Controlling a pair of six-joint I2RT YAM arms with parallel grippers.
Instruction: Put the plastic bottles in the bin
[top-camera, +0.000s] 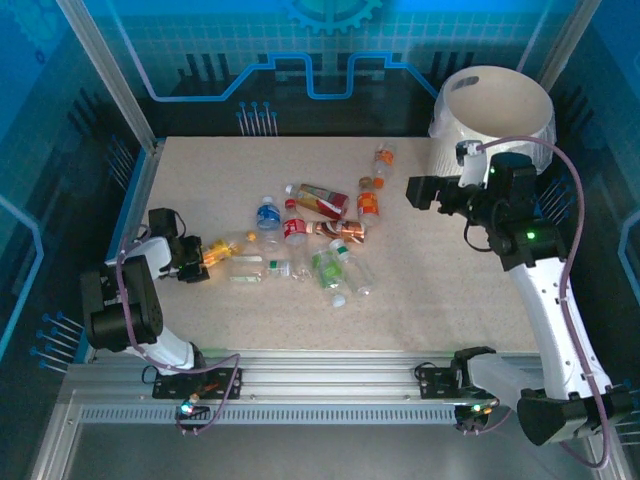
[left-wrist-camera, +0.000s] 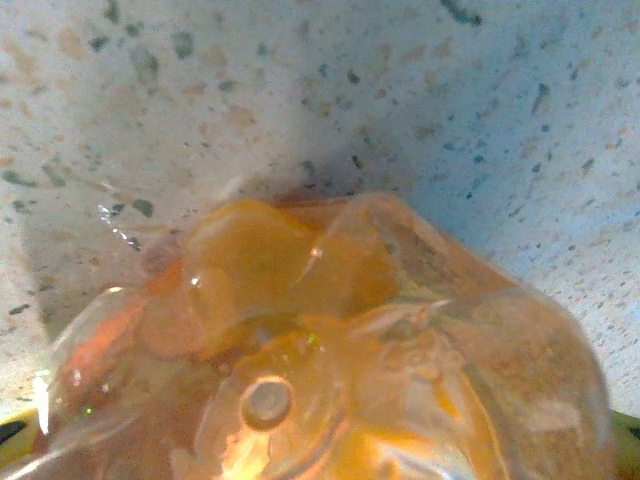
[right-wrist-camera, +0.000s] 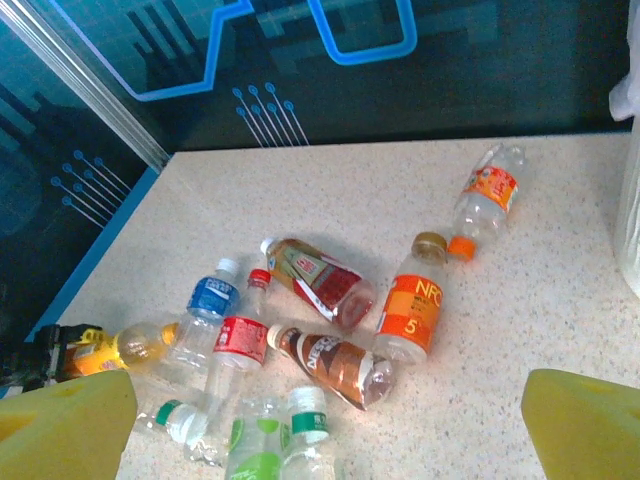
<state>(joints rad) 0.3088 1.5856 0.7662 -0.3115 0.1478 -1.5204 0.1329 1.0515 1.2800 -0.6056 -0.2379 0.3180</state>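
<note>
Nearest, on the left side of the table (top-camera: 450, 300), the left hand (top-camera: 193, 262) sits against the base of an orange-tinted clear bottle (left-wrist-camera: 330, 350) that lies flat. Whether its fingers grip it cannot be told. Beyond, the other plastic bottles (top-camera: 315, 235) lie scattered mid-table, mostly clear, with red, blue, green and orange labels. The right hand (top-camera: 420, 190) hovers spread wide, holding nothing. The bin (top-camera: 497, 110), white and bag-lined, stands at the far right corner.
</note>
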